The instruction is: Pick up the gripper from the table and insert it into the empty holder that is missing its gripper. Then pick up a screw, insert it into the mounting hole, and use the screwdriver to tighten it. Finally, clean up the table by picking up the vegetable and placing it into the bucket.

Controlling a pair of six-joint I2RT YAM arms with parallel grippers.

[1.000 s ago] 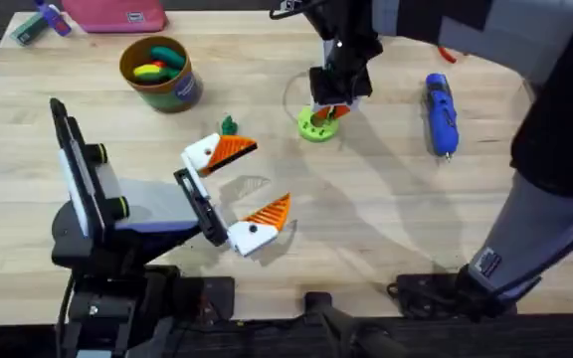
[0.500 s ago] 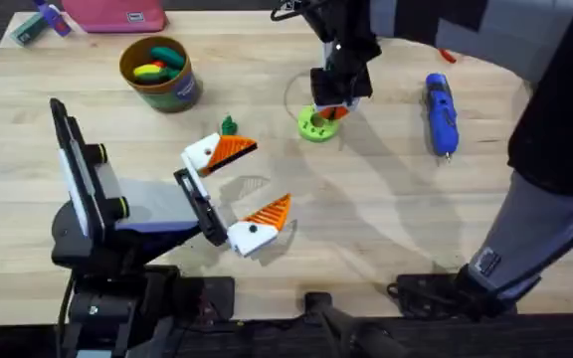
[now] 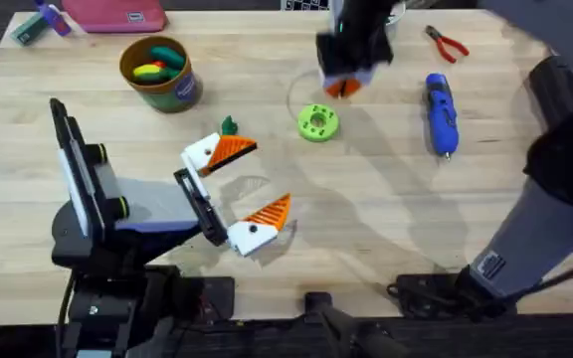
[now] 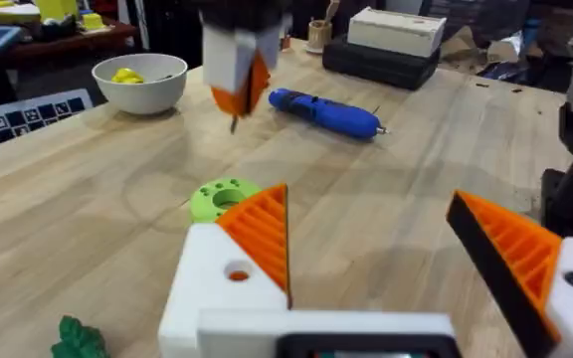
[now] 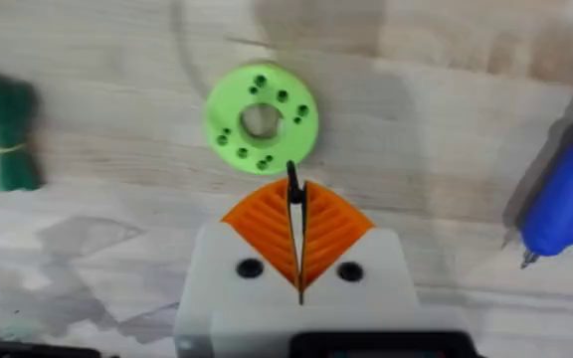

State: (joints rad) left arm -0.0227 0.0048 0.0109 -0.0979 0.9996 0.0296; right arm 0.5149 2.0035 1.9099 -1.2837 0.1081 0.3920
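Overhead, right gripper (image 3: 344,85) raised at upper centre of frame, orange pads (image 5: 296,234) pinched together on a thin dark screw (image 5: 292,187), above the green disc (image 3: 317,122). Left gripper (image 3: 244,189) at centre-left, fingers spread wide, nothing between them. Dark-green vegetable (image 3: 229,125) on the table just beside its upper finger. Blue screwdriver (image 3: 441,112) lying right of the disc. Bucket (image 3: 159,75) upper left, toys inside. Red-handled pliers (image 3: 449,45) at top right.

The blue screwdriver (image 3: 440,113) lies flat near the counter's far right edge. The dark-green vegetable (image 3: 229,125) lies mid-counter. The teal bucket (image 3: 159,73) stands upright near the far left corner, toys inside.
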